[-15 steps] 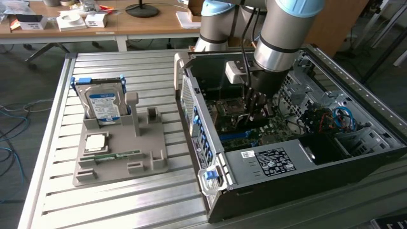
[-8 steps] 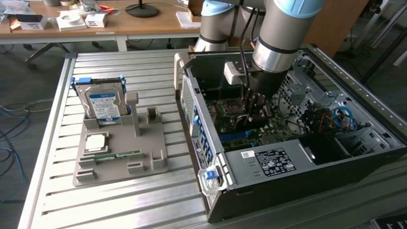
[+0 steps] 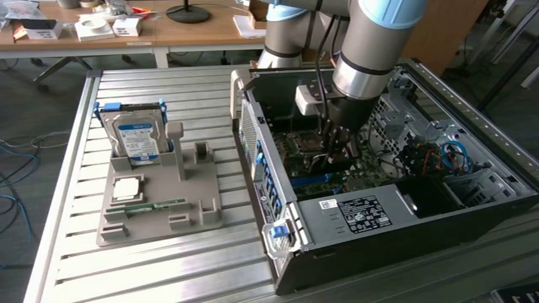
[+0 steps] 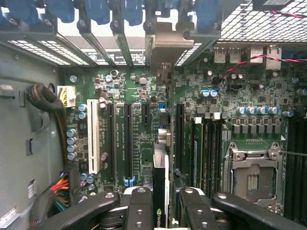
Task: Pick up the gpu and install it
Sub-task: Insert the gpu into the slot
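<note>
Slatted metal surface [image 3: 168,265] holds an open computer case [image 3: 337,252] at the exterior view's right; inside it your pincer [image 4: 165,191] clamps the gpu [image 4: 163,134] edge-on over the motherboard [image 4: 134,139] slots. Pickup done; seating appears unfinished.

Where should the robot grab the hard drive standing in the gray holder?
Probably by its top half, coming straight down from above. The hard drive stands upright with its lower part sunk in the holder, so only its upper flat faces are free.
</note>
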`<state>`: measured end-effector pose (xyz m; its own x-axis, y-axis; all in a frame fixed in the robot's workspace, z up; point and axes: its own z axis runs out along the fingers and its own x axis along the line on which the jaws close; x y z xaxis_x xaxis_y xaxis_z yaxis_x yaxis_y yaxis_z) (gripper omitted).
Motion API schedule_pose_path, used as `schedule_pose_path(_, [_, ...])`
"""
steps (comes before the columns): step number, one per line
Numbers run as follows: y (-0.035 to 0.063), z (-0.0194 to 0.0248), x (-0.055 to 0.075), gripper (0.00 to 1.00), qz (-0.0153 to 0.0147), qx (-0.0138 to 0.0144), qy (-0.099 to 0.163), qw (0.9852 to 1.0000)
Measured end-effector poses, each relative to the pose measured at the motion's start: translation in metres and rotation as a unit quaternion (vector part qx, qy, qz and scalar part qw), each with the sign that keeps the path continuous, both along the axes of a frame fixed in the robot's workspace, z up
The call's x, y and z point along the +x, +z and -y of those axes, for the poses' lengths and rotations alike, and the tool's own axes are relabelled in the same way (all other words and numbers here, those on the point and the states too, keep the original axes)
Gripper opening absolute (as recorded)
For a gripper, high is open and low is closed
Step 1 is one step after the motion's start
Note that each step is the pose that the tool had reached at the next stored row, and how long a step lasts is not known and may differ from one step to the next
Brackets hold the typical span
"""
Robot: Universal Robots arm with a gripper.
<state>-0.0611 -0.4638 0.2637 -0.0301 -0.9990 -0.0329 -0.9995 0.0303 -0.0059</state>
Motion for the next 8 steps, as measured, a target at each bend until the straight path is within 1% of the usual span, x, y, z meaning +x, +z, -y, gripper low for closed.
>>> schedule_pose_path(8, [-0.0004,0.0,-0.0036,0.26,0.0001,0.0,0.0,1.0])
